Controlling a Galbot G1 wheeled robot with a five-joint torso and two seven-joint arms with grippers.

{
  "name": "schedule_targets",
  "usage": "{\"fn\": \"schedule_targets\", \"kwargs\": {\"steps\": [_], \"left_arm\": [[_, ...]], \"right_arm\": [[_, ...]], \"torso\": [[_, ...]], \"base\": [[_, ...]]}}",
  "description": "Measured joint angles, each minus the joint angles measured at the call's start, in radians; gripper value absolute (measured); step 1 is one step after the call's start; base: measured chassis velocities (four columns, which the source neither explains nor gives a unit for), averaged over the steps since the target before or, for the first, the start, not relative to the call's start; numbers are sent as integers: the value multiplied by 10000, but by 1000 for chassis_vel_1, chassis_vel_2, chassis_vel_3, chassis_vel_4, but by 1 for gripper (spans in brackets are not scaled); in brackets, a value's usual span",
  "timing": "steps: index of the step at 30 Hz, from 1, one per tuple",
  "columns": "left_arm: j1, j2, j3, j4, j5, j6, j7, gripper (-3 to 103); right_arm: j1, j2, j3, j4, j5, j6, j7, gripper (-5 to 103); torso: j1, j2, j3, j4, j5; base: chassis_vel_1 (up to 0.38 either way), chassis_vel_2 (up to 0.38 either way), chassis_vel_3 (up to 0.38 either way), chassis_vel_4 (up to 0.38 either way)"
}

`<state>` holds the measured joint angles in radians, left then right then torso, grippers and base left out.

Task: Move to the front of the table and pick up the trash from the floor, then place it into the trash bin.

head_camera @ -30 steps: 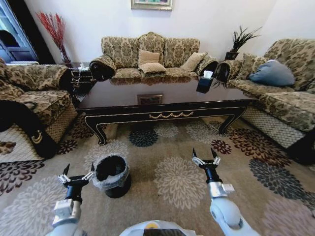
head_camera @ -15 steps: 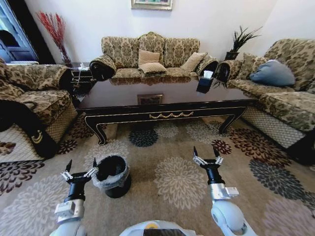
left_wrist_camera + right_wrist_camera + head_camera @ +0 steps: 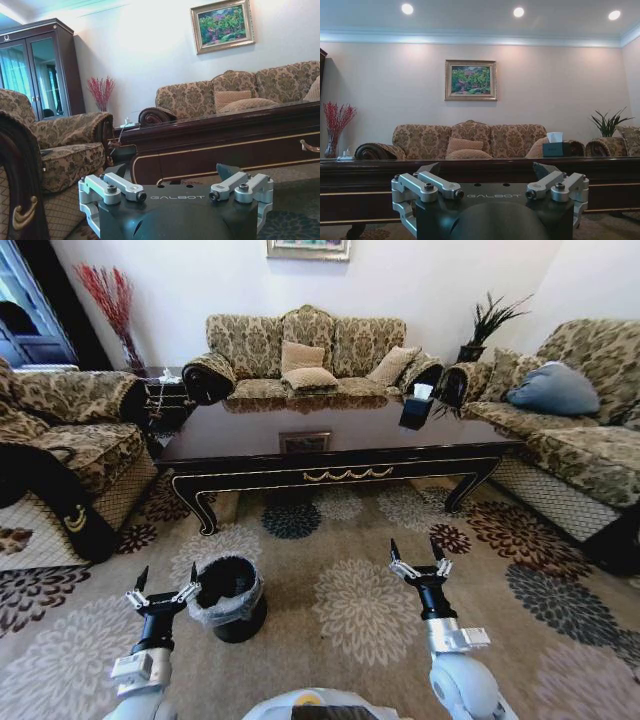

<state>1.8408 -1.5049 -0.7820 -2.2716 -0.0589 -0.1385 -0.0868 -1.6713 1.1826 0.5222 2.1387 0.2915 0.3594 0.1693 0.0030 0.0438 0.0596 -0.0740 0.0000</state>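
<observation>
Landmark: the table (image 3: 330,445), long, dark, glossy, gold ornament on its front apron.

Bin (image 3: 228,596) on the patterned carpet in front of the table's left end, clear liner crinkled over its rim. No trash can be made out on the carpet.

Left gripper (image 3: 160,595) just beside the bin, on the side away from the table's middle; fingers spread wide, nothing held.

Right gripper (image 3: 420,565) in front of the table's right half, likewise wide open, nothing held.

"GALBOT" printed on both gripper bodies. Tissue box (image 3: 415,410) on the table's right end.
</observation>
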Motion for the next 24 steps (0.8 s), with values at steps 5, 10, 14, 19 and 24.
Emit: {"fn": "schedule_targets", "kwargs": {"steps": [5, 10, 14, 19, 24], "left_arm": [[0, 3, 0, 0, -3, 17, -6, 100], [0, 6, 0, 0, -7, 28, -13, 100], [-1, 7, 0, 1, -12, 35, -20, 100], [-1, 8, 1, 0, -12, 40, -24, 100], [-1, 8, 1, 0, -13, 44, -27, 100]], "right_arm": [[8, -3, -5, -10, 3, -6, 5, 100], [13, -5, -10, -17, 7, -12, 11, 100], [17, -7, -13, -23, 10, -16, 15, 100], [17, -10, -17, -27, 11, -21, 19, 100], [19, -10, -18, -29, 11, -23, 21, 100]], "torso": [[0, -2, 1, 0, 0], [1, -2, 1, 1, 0], [3, -2, 2, 0, 0], [2, -2, 1, 0, 1], [1, -2, 0, 0, -1]], "base": [[0, 0, 0, 0], [12, -24, -20, 16], [84, -109, -102, 98], [191, -196, -182, 206], [250, -265, -254, 243]]}}
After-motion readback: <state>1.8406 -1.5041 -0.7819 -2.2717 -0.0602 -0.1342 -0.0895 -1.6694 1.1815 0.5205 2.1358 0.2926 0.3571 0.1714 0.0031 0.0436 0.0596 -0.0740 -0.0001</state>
